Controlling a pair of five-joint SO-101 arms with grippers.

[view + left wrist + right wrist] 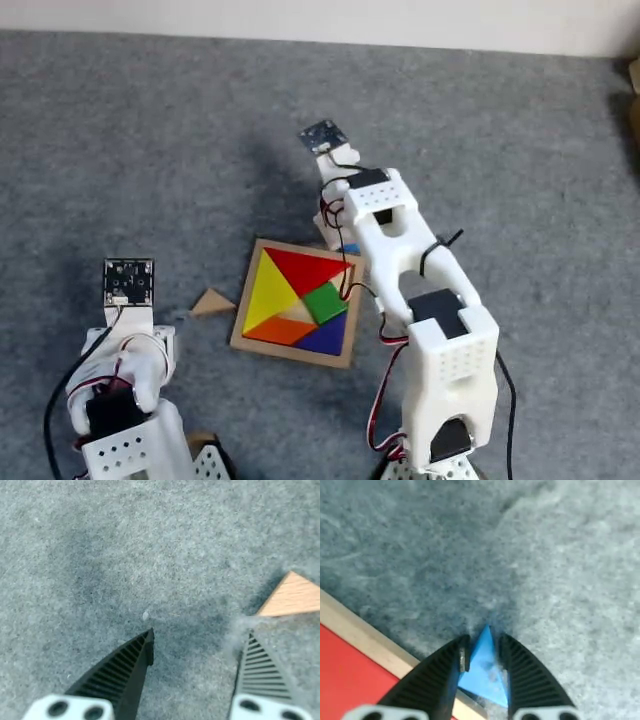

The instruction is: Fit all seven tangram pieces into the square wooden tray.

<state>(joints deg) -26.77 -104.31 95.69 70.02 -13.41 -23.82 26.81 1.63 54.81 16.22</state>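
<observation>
Right end effector (483, 639) is pinching a small blue triangle (482, 667), jaws snug against it, hanging right at the rim of the square wooden tray (290, 351) beside the red piece (305, 268). So I'm guessing it's placing blue. Next it's needing a turn and a drop into a gap, which the arm is hiding. Left end effector (200, 631) is sitting wide open, empty, near the wooden triangle (292, 597) on the bench (150, 150).

A grey felt surface (150, 130) meets a pale strip (300, 18).
</observation>
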